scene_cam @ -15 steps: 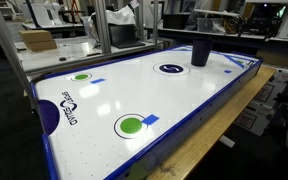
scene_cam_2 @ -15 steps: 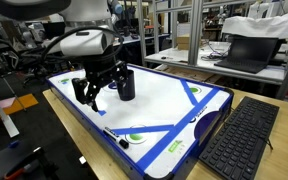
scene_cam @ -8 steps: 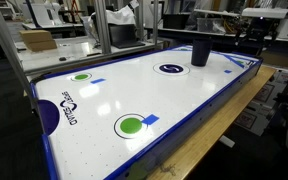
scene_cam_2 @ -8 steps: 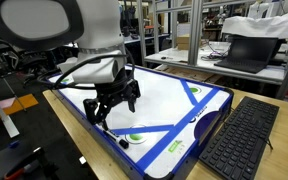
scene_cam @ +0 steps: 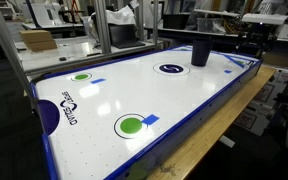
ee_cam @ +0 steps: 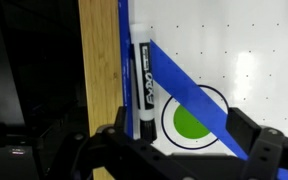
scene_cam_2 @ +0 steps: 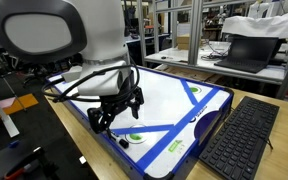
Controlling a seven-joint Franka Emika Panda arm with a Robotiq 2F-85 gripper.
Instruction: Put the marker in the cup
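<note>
The marker (ee_cam: 142, 78) is white with a black label. It lies flat along the blue border of the air hockey table, beside a green printed circle (ee_cam: 189, 122). My gripper (ee_cam: 179, 135) is open and empty above it: the marker's lower end is just inside the left finger and the circle lies between the fingers. In an exterior view my gripper (scene_cam_2: 104, 117) hangs low over the table's near corner, above the marker (scene_cam_2: 121, 141). The black cup (scene_cam: 199, 52) stands upright at the table's far end. My arm hides it in the exterior view that shows the gripper.
The white air hockey table (scene_cam: 134, 95) has blue raised edges and sits on a wooden bench (ee_cam: 97, 60). A keyboard (scene_cam_2: 239, 135) lies beside the table. A laptop (scene_cam_2: 246, 50) and shelves stand behind.
My arm has swung from beside the cup toward the table's near corner and lowered, so the gripper is now over the marker. The marker and cup have not moved.
</note>
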